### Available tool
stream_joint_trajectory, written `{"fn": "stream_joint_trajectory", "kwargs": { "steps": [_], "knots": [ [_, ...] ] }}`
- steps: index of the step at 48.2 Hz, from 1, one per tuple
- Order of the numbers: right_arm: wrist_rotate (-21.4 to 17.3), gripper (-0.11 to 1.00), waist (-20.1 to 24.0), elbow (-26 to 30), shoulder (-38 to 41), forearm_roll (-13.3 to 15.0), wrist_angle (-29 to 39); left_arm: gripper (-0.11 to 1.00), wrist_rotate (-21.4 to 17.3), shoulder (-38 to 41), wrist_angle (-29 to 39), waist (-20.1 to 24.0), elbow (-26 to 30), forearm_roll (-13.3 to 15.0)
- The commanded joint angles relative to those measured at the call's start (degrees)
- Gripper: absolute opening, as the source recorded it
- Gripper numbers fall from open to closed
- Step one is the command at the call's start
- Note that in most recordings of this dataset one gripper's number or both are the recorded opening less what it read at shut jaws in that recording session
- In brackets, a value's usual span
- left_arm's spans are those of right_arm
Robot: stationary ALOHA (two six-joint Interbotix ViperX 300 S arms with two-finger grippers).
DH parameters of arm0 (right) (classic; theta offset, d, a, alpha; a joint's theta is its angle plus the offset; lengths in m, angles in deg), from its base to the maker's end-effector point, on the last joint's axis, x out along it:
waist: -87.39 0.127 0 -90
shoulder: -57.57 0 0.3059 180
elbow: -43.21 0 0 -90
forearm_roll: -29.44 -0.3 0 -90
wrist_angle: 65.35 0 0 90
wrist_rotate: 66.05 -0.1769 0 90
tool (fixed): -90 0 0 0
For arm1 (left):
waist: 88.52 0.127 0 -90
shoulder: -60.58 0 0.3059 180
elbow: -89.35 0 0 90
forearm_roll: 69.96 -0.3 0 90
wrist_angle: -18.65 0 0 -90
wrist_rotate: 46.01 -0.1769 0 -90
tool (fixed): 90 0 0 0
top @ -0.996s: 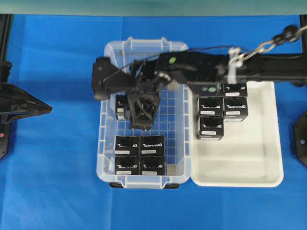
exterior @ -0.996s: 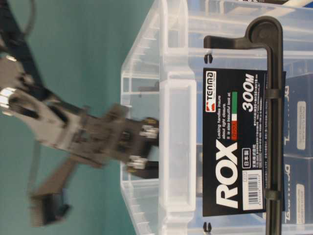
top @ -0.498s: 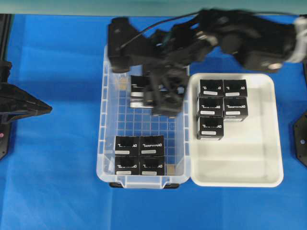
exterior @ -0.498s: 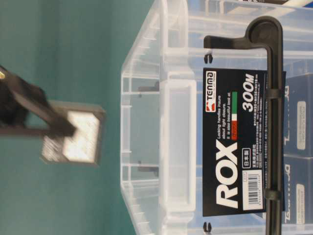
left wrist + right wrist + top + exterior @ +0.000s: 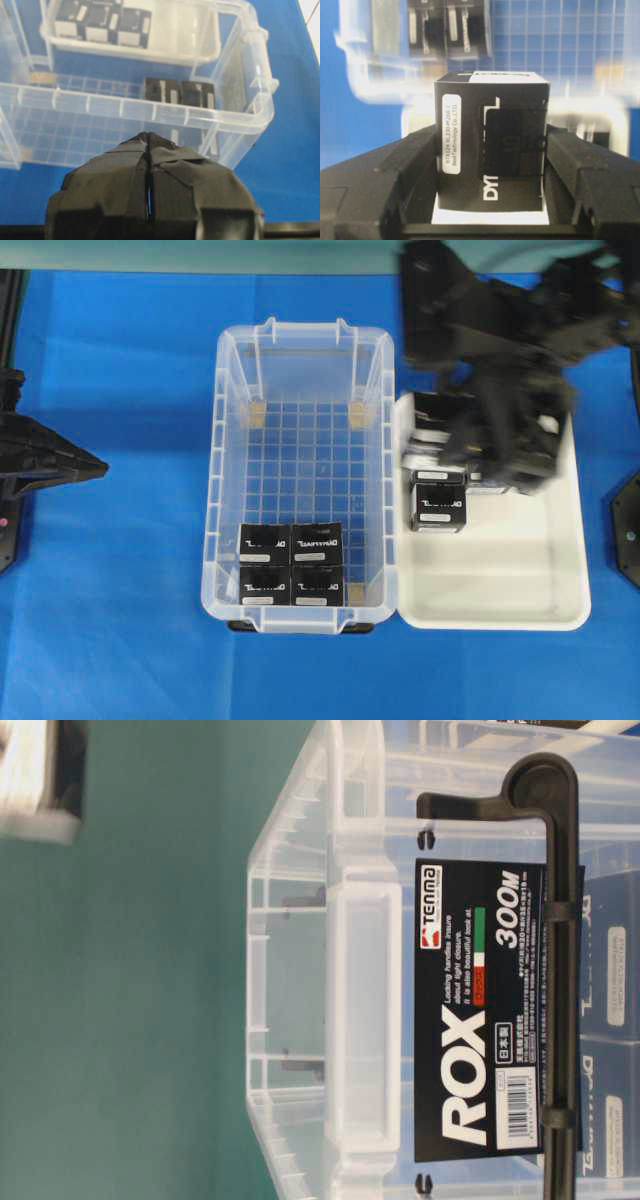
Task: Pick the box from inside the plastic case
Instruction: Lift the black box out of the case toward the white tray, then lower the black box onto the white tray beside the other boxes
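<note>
The plastic case (image 5: 300, 490) sits mid-frame in the overhead view, four black cartons (image 5: 291, 562) grouped at its lower end. Right of it lies the white tray (image 5: 500, 580). Above the tray's upper part, blurred, the right gripper (image 5: 490, 165) has its fingers clamped on the box (image 5: 492, 145). The left gripper (image 5: 149, 200) rests at far left, jaws together.

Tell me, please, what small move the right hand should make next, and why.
Probably lower the box into a free spot of the white tray before opening. The right hand is shut on this box, its fingers pressing both sides, and in the overhead view it hangs blurred above the tray's far end, where other boxes already stand. Four boxes remain in the plastic case.
</note>
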Motion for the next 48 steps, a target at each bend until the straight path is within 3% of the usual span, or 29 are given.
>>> {"fn": "stream_joint_trajectory", "kwargs": {
  "steps": [1,11,23,48],
  "knots": [
    [-0.1,0.6,-0.2,-5.5,-3.9,0.1,-0.5,-0.07,-0.3,0.4,-0.3,0.0,1.4,-0.1],
    [-0.1,0.6,-0.1,-19.8,-9.8,0.8,-6.1,-0.07,-0.6,0.5,-0.3,0.1,1.5,-0.1],
    [0.3,0.6,0.2,-32.3,-11.9,0.8,-13.6,-0.07,-0.2,0.5,-0.3,0.1,1.5,-0.1],
    [0.8,0.6,1.2,-48.4,-9.8,0.9,-35.9,-0.07,0.1,1.3,-0.8,0.8,1.5,-0.1]
  ]
}}
